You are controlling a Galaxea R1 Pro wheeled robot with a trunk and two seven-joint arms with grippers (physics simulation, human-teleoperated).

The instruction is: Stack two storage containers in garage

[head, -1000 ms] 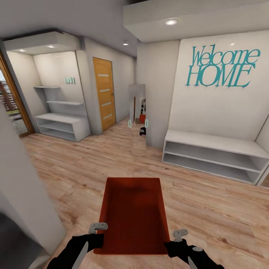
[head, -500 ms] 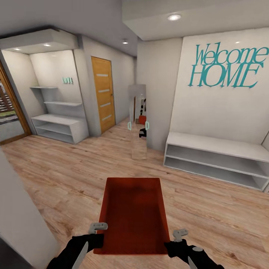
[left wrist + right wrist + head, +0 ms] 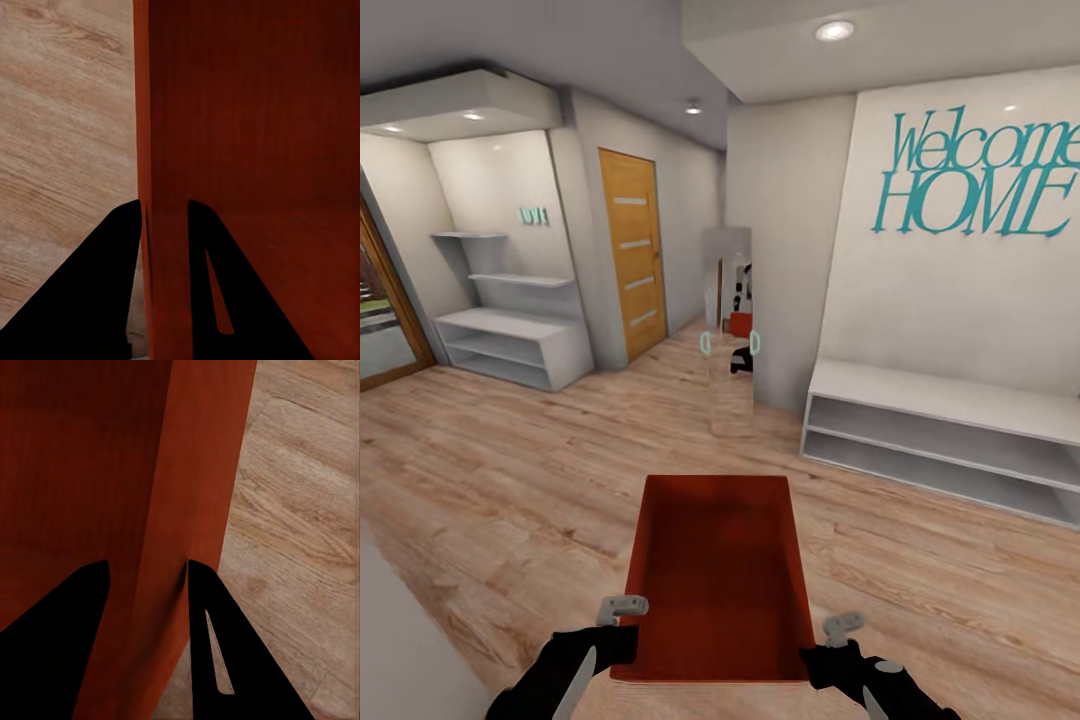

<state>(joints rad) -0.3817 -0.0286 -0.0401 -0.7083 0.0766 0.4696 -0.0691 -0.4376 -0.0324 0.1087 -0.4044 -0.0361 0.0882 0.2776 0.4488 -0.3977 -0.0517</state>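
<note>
The robot stood in the hallway with one orange-red storage container (image 3: 715, 575) carried out in front of it, held level above the light wood plank floor (image 3: 510, 480), open side up and nothing inside. The left gripper (image 3: 622, 612) was clamped on the container's left long wall near the corner closest to the robot; in the left wrist view its black fingers (image 3: 97, 285) sat one outside and one inside that thin wall (image 3: 161, 187), pinching it. The right gripper (image 3: 830, 630) did the same on the right wall, with one finger (image 3: 225, 660) outside over the planks and the other inside the bin, the wall (image 3: 187, 510) squeezed between them. Ahead, a tall narrow mirror (image 3: 728, 330) leaned at the wall corner and showed a small reflection of the robot and its red load. To the right ran a low white bench shelf (image 3: 950, 430) under teal "Welcome HOME" lettering (image 3: 975, 175). To the left were a wooden door (image 3: 632, 255) and a white shelving unit (image 3: 510, 335) in an alcove.
</note>
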